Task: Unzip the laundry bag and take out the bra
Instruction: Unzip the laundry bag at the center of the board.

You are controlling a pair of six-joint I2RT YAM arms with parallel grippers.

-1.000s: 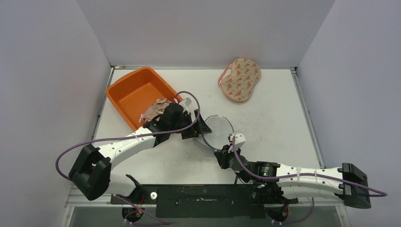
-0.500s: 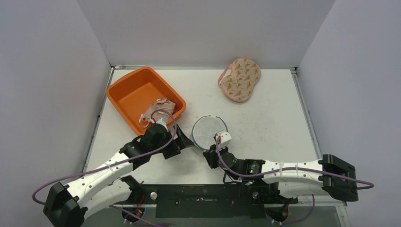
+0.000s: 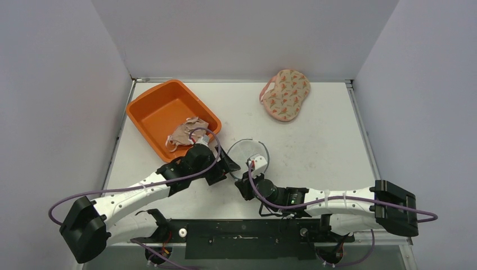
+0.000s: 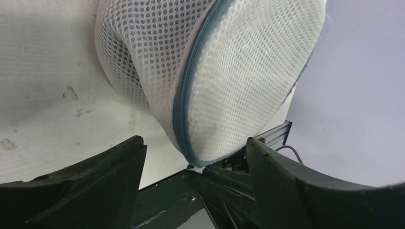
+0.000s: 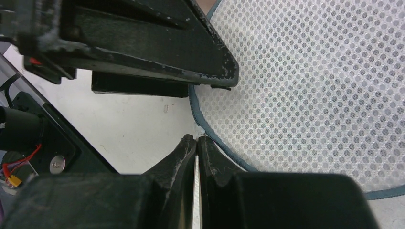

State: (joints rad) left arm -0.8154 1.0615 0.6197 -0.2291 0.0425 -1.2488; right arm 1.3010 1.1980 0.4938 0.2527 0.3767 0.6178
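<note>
The laundry bag (image 3: 249,153), a round white mesh pouch with a grey-blue zip rim, stands tipped up near the middle of the table (image 3: 315,146), and the bra (image 3: 185,133) lies inside the orange tub (image 3: 160,104) at its ten o'clock, so removal looks done. The bag should handle light and limp, best taken by the stiffer zip tape, not the snag-prone mesh. At its six o'clock the right gripper (image 5: 197,140) is clenched and seems to nip that rim, though no zip pull can be made out; at eight o'clock the left gripper (image 3: 226,161) is released, jaws spread astride the bag
</note>
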